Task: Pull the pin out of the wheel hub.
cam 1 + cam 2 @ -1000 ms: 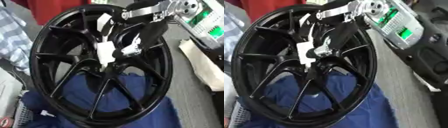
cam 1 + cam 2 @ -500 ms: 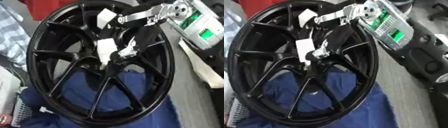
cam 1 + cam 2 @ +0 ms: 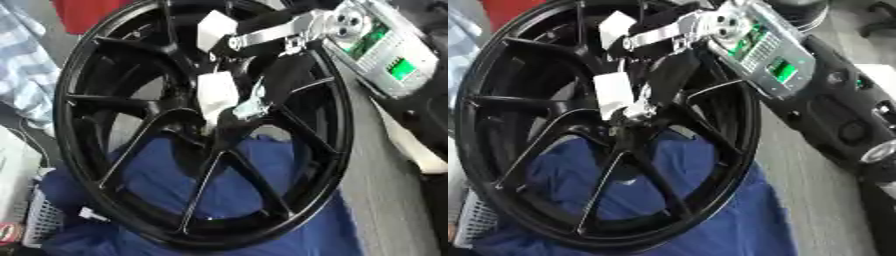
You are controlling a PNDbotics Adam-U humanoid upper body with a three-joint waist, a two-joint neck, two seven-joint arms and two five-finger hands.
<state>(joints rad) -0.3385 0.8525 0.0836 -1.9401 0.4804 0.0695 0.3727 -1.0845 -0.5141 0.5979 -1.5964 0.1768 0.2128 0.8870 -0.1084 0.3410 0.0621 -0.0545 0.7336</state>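
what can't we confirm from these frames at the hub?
- Pin: not distinguishable in either eye view; the right hand covers the hub centre, image blurred.
- Right hand's finger closure: fingertips merge with the black wheel spokes.
- Left hand: in neither view.
- Wheel's top rim: cut off by the upper edge.

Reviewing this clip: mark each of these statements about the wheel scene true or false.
1. The black spoked alloy wheel lies flat. False: it stands tilted on its rim.
2. Blue cloth shows through the spokes. True.
3. The right hand reaches the wheel's centre hub from the upper right. True.
4. The left hand holds the rim. False: no left hand shows.
5. The right arm's grey housing with green lights shows right of the wheel. True.
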